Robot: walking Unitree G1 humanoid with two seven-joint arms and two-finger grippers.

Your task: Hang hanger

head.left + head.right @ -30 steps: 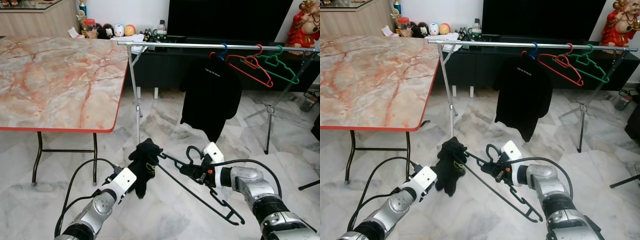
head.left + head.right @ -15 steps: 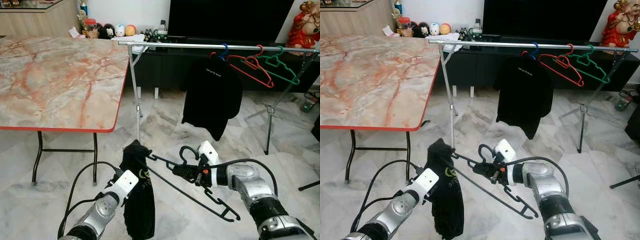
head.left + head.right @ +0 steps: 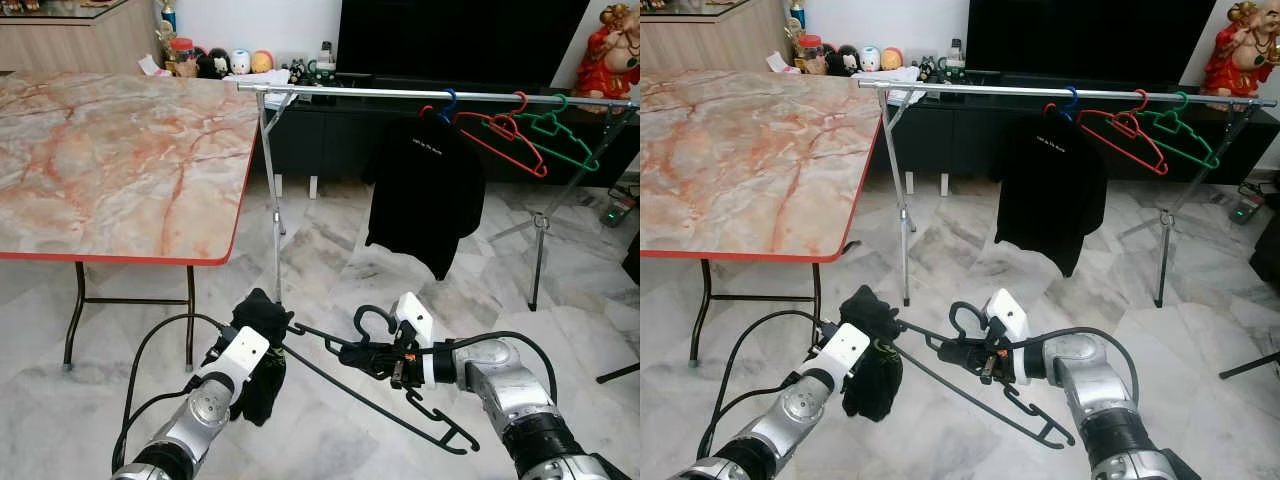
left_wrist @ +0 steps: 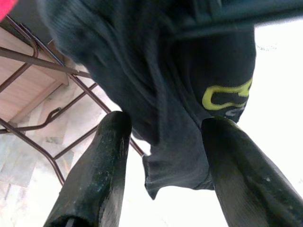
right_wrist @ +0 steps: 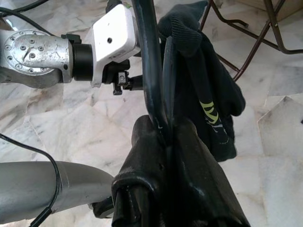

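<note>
**Black hanger pinched in your right gripper, dark garment bunched at your left**

From the left eye view, your right gripper (image 3: 372, 356) is closed on the black hanger (image 3: 400, 405), gripping it just below its hook. The hanger's far end reaches across to the black garment (image 3: 262, 352), which hangs in a bundle right at the tips of your left gripper (image 3: 262, 345). Beyond both grippers stands the metal clothes rail (image 3: 400, 93), well apart from the hanger you hold. On it hang a black shirt (image 3: 425, 190), a red hanger (image 3: 505, 135) and a green hanger (image 3: 558, 135). The marble-topped table (image 3: 110, 160) sits off to your left, on the marble floor (image 3: 330, 240).

The right eye view gives you the same layout: the hanger's long bar slopes down past your right wrist, its lower end back beside the wrist and well above the floor.

In the left wrist view, your two black fingers (image 4: 97, 179) stand apart, and the garment's cloth drops down between them. A yellow logo (image 4: 225, 97) sits just above the far finger. You cannot tell from this view whether either finger actually presses the cloth. The table's dark legs (image 4: 45, 66) cross behind the garment.

In the right wrist view, your fingers (image 5: 142, 156) are pressed together around the hanger's bar, which runs straight out from the tips. The garment drapes over that bar just ahead of them, and the left gripper's white housing (image 5: 113, 40) lies beside it.
</note>
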